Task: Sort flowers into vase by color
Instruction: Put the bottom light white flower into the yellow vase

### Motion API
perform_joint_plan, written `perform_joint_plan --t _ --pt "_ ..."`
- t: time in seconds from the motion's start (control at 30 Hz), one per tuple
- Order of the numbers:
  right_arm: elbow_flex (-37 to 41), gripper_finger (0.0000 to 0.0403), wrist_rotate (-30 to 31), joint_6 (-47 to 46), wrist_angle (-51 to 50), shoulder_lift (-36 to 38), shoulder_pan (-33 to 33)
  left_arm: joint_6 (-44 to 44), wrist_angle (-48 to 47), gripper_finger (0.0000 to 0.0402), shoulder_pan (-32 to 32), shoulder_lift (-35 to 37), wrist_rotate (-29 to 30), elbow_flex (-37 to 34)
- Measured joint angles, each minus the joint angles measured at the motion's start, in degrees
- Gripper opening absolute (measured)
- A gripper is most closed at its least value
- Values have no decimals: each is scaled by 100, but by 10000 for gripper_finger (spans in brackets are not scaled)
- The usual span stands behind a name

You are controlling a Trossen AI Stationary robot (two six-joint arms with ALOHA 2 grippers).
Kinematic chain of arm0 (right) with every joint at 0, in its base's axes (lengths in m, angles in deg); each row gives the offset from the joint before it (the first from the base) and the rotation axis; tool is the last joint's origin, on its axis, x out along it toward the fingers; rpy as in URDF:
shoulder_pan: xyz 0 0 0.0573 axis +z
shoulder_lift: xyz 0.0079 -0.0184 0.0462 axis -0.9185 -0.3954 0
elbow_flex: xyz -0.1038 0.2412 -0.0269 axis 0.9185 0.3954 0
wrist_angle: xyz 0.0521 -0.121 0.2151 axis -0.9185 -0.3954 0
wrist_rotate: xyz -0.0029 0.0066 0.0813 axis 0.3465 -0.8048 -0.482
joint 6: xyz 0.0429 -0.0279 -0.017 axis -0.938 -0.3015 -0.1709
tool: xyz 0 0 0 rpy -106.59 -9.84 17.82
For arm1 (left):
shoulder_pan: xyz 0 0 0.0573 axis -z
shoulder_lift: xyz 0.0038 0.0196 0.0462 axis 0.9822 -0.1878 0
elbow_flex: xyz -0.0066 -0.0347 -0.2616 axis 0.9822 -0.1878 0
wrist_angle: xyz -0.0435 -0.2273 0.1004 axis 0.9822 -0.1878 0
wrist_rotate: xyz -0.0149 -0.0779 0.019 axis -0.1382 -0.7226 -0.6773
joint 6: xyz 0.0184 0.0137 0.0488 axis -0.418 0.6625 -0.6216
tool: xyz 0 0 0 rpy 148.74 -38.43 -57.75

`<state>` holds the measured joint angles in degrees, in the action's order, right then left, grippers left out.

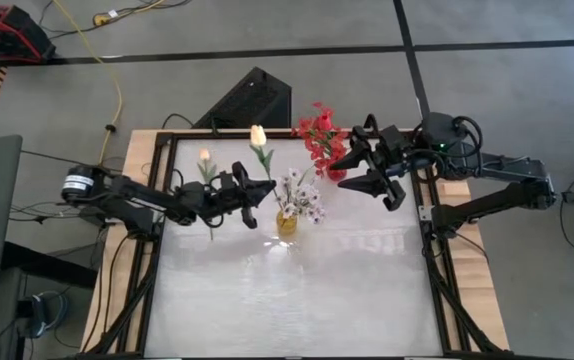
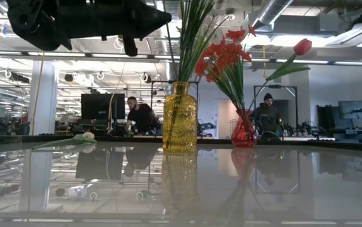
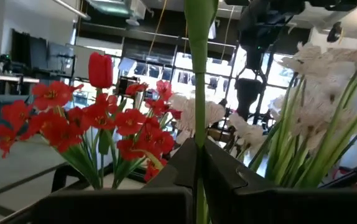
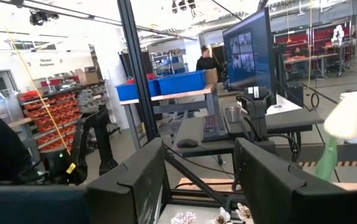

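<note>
Left gripper (image 1: 263, 189) is pinched on a peach tulip's (image 1: 258, 135) stem, holding it just beside the yellow vase (image 1: 286, 222) with the white sprays (image 1: 300, 192) mid-table. Another peach tulip (image 1: 205, 157) lies flat nearby. Reds (image 1: 319, 135) sit in the red vase (image 2: 244, 131) by the far edge. Right gripper (image 1: 366, 171) hovers close to them, fingers apart, empty.

From my console the glossy table (image 2: 282, 189) mirrors bright ceiling lights (image 2: 294, 41), and the nearest green stem (image 3: 198, 74) blurs.
</note>
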<state>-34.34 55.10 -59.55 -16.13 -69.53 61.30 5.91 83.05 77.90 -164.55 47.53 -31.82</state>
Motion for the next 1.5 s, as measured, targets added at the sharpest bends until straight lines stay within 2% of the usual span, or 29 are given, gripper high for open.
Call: perform_joint_plan --t 0.43,0.77,1.2,1.33,1.5 --pt "0 221 -30 4 8 2 -31 -115 -265 0 0 -33 51 0" --pt "0 221 -31 4 12 4 -111 -131 -289 0 13 -609 49 46" --pt "0 221 -98 -282 -2 4 -101 -287 -753 1 11 -888 -230 44" --pt "0 221 -218 -284 -2 4 -103 -322 -805 10 -2 -886 -233 44" --pt "0 221 -224 -289 -4 4 -101 -518 -838 42 -2 -856 -95 44"
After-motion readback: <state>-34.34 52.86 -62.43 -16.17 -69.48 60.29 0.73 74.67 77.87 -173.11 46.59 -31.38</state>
